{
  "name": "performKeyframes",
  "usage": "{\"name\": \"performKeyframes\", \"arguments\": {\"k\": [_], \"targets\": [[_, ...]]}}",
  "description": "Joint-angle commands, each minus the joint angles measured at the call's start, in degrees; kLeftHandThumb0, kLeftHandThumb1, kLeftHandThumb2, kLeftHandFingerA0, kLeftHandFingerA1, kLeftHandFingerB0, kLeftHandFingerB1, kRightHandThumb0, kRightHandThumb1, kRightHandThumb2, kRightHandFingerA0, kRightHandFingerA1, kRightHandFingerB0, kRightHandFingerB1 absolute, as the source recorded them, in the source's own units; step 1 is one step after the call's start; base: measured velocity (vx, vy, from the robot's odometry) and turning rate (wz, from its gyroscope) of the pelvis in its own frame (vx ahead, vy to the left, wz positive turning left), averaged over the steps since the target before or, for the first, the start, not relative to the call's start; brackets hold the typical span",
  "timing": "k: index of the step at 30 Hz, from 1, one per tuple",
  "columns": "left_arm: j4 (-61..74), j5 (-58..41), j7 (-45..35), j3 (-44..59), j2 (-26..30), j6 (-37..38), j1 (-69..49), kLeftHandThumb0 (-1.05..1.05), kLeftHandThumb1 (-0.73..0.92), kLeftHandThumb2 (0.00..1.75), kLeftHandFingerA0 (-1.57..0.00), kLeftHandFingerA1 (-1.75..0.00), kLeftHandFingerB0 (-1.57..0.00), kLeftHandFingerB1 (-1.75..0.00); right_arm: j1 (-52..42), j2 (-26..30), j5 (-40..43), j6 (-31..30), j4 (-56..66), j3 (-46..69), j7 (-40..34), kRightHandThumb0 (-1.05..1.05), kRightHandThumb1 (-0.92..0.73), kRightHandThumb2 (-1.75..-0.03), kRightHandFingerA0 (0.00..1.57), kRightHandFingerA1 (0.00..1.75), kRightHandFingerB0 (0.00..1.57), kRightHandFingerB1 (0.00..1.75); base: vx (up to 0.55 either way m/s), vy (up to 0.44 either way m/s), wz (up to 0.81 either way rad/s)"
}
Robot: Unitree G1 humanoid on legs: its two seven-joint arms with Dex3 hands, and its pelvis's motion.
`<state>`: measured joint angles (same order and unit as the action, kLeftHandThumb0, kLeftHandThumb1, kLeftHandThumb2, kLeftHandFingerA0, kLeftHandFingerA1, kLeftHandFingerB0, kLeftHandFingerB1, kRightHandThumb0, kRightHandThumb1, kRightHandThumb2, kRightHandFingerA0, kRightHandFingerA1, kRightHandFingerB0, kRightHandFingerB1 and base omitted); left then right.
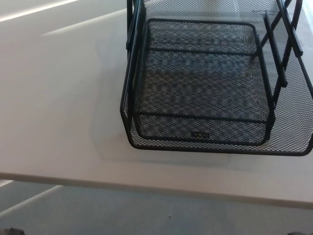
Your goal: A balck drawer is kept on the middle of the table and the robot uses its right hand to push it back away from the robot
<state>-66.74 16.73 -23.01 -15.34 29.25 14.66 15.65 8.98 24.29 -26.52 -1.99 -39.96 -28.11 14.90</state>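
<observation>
black mesh drawer [205, 83] on white table [58, 107] near front edge, only the tips of my hands visible at the bottom corners
</observation>
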Motion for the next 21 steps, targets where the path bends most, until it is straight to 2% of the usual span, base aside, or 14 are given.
{"name": "performKeyframes", "arguments": {"k": [1,2,5,6,7,10,12,13,19,21], "targets": [[-0.95,0.71,-1.56,-0.03,1.27,1.77,0.72,-0.56,0.75,0.63,-0.49,-0.39,-0.32,-0.32,-24.03,23.11,13.22,-0.59,53.77,10.78,21.88,-0.55,-0.82,-0.65,0.49,0.4,0.37,0.34,0.0,0.0,0.0],[-0.91,0.77,-1.55,-0.09,1.26,1.68,0.76,-0.56,0.75,0.63,-0.49,-0.39,-0.32,-0.32,-25.26,26.14,18.73,2.26,58.44,12.64,25.38,-0.55,-0.82,-0.65,0.49,0.4,0.37,0.34,0.0,0.0,0.0],[-0.85,0.79,-1.51,-0.11,1.23,1.72,0.77,-0.56,0.75,0.63,-0.49,-0.39,-0.32,-0.32,-26.12,27.53,22.87,2.67,62.16,14.41,28.05,-0.55,-0.81,-0.65,0.51,0.4,0.38,0.34,0.0,0.0,0.0],[-0.91,0.79,-1.53,-0.11,1.16,1.62,0.79,-0.57,0.72,0.62,-0.47,-0.39,-0.31,-0.32,-25.96,29.19,26.79,3.77,65.83,15.48,30.27,-0.64,-0.66,-0.95,0.48,0.54,0.35,0.48,0.0,0.0,0.0],[-1.0,0.84,-1.44,-0.15,1.08,1.54,0.86,-0.56,0.72,0.62,-0.47,-0.39,-0.31,-0.32,-25.88,30.17,29.87,3.81,68.79,16.36,31.91,-0.62,-0.78,-0.61,0.58,0.4,0.41,0.34,0.0,0.0,0.0],[-0.98,0.76,-1.62,-0.1,1.1,1.67,0.9,-0.57,0.72,0.63,-0.47,-0.39,-0.32,-0.33,-25.65,31.69,34.58,3.42,74.21,17.87,34.3,-0.63,-0.72,-0.68,0.57,0.45,0.38,0.37,0.0,0.0,0.0],[-0.82,0.88,-1.63,-0.21,1.2,1.6,0.91,-0.57,0.72,0.63,-0.47,-0.39,-0.31,-0.32,-24.89,32.82,37.9,2.35,77.53,18.75,36.16,-0.61,-0.72,-0.66,0.55,0.44,0.37,0.37,0.0,0.0,0.0],[-0.86,0.9,-1.69,-0.22,1.26,1.7,0.93,-0.57,0.72,0.63,-0.46,-0.39,-0.31,-0.32,-24.52,33.21,39.02,1.59,78.74,19.07,36.76,-0.6,-0.78,-0.64,0.56,0.41,0.39,0.35,0.0,0.0,0.0],[-0.84,1.23,-1.16,-0.43,1.31,1.61,1.02,-0.57,0.72,0.63,-0.47,-0.38,-0.31,-0.32,-20.68,35.8,49.03,-3.83,85.7,22.9,40.6,-0.6,-0.78,-0.63,0.54,0.42,0.38,0.35,0.0,0.0,0.0],[-0.69,1.22,-1.25,-0.45,1.27,1.62,1.07,-0.57,0.75,0.63,-0.48,-0.38,-0.32,-0.32,-19.46,36.17,51.48,-4.71,86.74,23.96,41.12,-0.66,-0.8,-0.64,0.54,0.39,0.39,0.33,0.0,0.0,0.0]]}}
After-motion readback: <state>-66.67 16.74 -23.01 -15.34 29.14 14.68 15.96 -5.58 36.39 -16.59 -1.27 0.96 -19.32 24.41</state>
